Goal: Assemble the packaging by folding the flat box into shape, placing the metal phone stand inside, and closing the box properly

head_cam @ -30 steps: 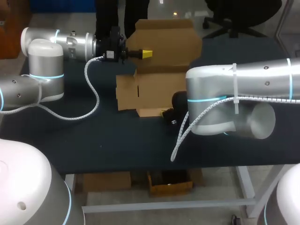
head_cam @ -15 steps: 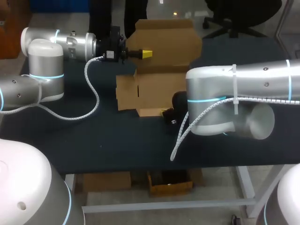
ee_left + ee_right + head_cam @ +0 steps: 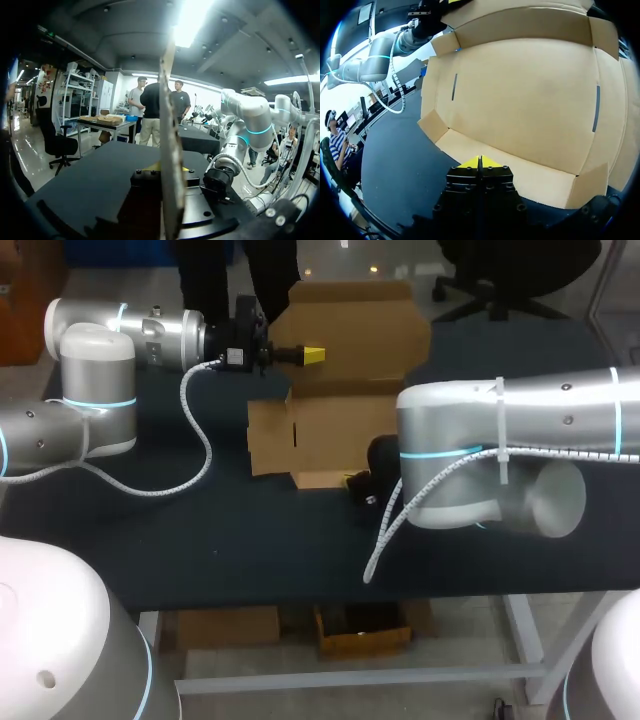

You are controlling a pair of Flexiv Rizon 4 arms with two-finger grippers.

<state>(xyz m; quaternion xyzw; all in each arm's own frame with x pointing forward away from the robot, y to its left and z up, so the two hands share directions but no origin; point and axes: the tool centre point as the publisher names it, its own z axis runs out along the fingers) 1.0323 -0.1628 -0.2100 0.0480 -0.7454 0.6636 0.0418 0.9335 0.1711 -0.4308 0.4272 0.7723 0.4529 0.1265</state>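
A brown cardboard box lies partly folded on the dark table, with its tall rear panel standing upright. My left gripper is shut on that panel's left edge. In the left wrist view the panel runs edge-on between the yellow fingertips. My right gripper is shut with nothing in it, and its tips touch the near edge of the box's low front flap. The box's open inner face spreads ahead of it. In the head view my right arm covers the box's right side. No metal phone stand shows.
A white coiled cable hangs from my left arm and trails over the table left of the box. Bare dark tabletop stretches in front of the box toward the near edge.
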